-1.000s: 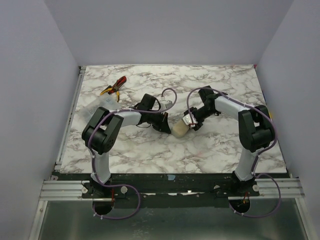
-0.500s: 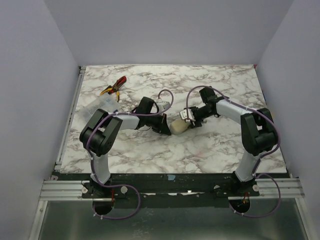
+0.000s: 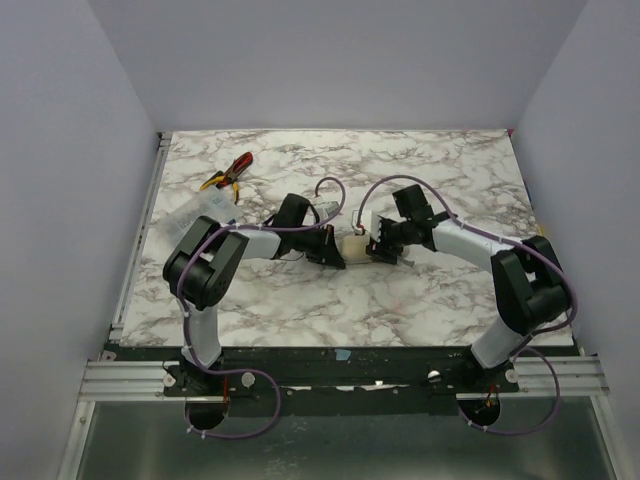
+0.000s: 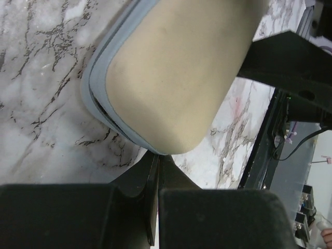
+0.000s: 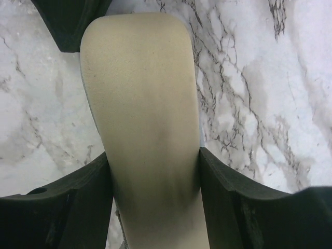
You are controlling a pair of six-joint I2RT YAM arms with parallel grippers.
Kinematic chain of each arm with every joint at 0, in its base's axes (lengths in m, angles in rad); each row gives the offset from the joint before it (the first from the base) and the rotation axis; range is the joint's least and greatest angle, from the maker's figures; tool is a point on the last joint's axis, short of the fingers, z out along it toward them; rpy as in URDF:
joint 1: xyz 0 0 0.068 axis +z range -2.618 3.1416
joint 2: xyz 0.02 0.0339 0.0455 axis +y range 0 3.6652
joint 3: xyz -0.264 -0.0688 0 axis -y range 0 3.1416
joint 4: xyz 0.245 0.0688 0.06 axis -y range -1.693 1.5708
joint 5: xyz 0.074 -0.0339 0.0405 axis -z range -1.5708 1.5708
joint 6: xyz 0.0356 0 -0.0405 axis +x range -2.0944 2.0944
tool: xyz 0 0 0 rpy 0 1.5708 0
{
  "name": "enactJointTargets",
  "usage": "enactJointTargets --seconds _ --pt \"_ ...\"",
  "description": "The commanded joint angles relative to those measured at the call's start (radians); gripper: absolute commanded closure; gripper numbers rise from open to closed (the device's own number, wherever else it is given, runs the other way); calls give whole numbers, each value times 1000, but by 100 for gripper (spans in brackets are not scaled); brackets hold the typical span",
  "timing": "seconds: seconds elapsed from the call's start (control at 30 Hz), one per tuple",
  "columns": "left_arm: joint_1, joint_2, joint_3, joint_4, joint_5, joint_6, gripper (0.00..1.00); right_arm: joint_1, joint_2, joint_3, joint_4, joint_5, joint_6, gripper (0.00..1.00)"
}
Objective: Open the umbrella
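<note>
Pliers (image 3: pixel 228 172) lie near the surface's (image 3: pixel 440 170) far-left corner, well apart from your work. Mid-surface, the umbrella (image 3: pixel 353 246) sits between both claws: your right claw (image 5: pixel 154 166) clamps its folded body, and your left claw (image 4: pixel 157 163) is closed tight at its end. Since a second ago, the umbrella has shifted slightly toward the far edge.

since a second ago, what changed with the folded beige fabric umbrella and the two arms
The right gripper, clamped on the folded beige fabric umbrella, shifted it forward and toward the left gripper, elbow swinging outward. Left gripper stayed shut; red-and-yellow pliers unmoved.
</note>
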Motion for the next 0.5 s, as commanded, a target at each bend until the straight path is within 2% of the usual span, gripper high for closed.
enactJointTargets --seconds 0.0,0.07,0.13,0.23,0.33,0.47 --pt "-6 24 34 48 -6 -34 100 89 -33 -64 24 77 363 53" --pt "1 30 44 43 -11 -35 100 95 -41 -61 -5 42 438 46" --pt "12 39 56 39 -12 -37 100 95 -43 -52 -46 10 496 30" --pt "27 53 76 20 -21 -27 100 93 -33 -13 -138 -8 537 15" --pt "32 62 96 -5 -14 -7 100 89 -33 17 -176 7 596 10" --pt "32 64 109 -17 -2 7 100 60 -26 84 -194 -18 686 8"
